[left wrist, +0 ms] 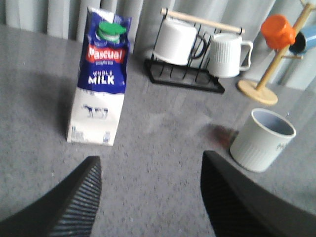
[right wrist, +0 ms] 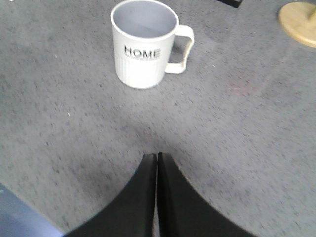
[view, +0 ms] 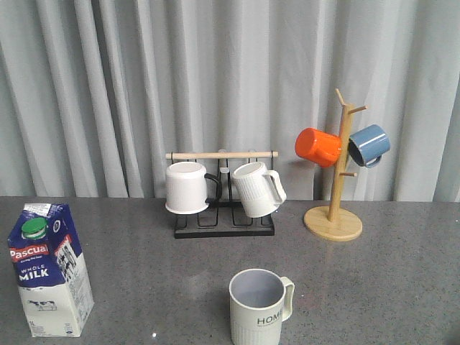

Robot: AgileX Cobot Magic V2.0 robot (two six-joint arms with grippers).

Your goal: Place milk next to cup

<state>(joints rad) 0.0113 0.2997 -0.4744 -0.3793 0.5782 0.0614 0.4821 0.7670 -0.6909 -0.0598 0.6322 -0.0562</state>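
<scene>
The milk (view: 49,269), a blue-and-white carton with a green cap, stands upright at the front left of the table. It also shows in the left wrist view (left wrist: 100,79). The cup (view: 259,307), cream-white and ribbed with "HOME" lettering, stands at the front middle, handle to the right. It also shows in the left wrist view (left wrist: 261,139) and the right wrist view (right wrist: 143,42). My left gripper (left wrist: 148,165) is open and empty, short of the carton. My right gripper (right wrist: 157,157) is shut and empty, short of the cup. Neither gripper shows in the front view.
A black rack (view: 223,219) at the back middle holds a plain white mug (view: 187,187) and a white ribbed mug (view: 256,188). A wooden mug tree (view: 334,215) at the back right carries an orange mug (view: 318,146) and a blue mug (view: 369,144). Grey curtain behind.
</scene>
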